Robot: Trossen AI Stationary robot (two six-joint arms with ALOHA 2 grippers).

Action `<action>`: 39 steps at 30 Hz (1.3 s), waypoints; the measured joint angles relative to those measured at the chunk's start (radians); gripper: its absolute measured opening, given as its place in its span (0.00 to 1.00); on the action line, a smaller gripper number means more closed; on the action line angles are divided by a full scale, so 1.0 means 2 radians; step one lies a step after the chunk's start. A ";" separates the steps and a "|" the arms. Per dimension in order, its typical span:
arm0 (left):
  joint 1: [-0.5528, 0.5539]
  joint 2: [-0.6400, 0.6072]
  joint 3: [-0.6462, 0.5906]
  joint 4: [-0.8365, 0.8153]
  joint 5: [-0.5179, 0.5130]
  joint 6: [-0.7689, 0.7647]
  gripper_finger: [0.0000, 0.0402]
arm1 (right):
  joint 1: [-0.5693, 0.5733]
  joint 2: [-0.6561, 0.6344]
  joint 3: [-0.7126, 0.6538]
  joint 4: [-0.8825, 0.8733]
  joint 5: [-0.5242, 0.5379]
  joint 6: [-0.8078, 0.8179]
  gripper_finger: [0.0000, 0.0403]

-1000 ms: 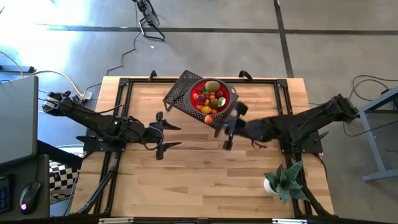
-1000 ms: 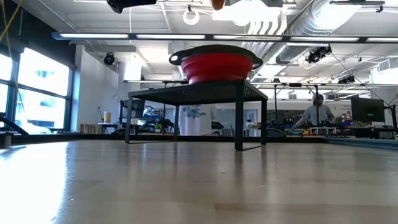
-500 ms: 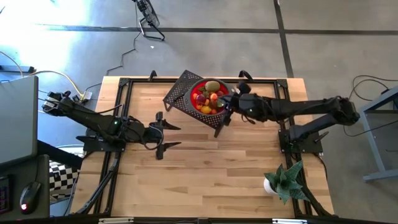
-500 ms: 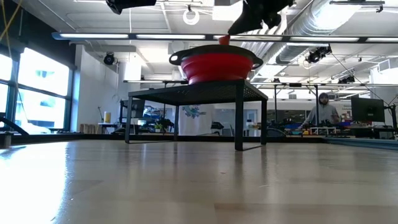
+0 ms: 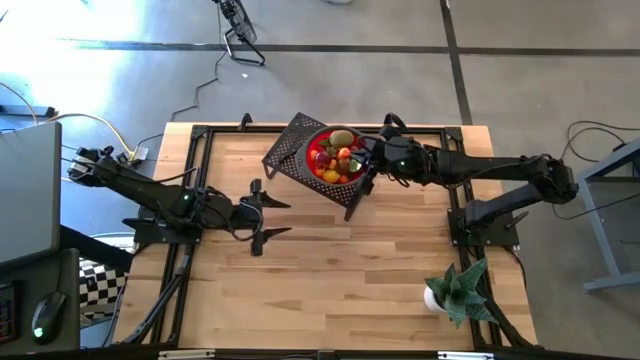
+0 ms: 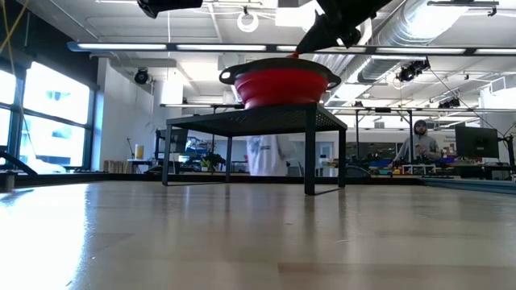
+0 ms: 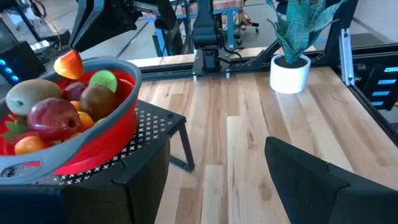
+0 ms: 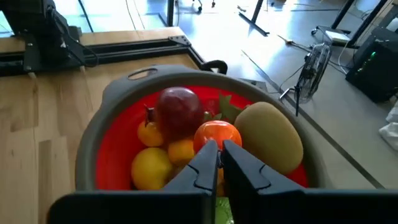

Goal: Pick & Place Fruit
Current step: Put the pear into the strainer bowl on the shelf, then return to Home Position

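Observation:
A red bowl with a grey rim stands on a black perforated stand at the table's far middle. It holds several toy fruits, among them a dark red one, a yellow one and a brown-green one. My right gripper reaches over the bowl from the right and is shut on a small orange fruit. My left gripper hangs open over the table's left middle, holding nothing. My right gripper pinches the small orange fruit's near side between its two fingertips. The fingers slant down from the table's right side. The fruit sits at the free ends of the fingers, above the bowl's rim and over the other fruit.
A spiky green plant in a white pot stands at the table's near right corner. Black frame rails run along the table's edges. Bare wood lies in front of the stand. People move in the room behind.
My right gripper has swung from the near side of the stand toward the table's far edge and now hangs over the bowl, tipped further down. The orange fruit has travelled with it. My left gripper has kept still.

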 joint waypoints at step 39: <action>-0.022 -0.076 -0.088 -0.033 -0.068 -0.041 0.64 | 0.144 -0.105 0.000 -0.099 0.001 0.087 0.02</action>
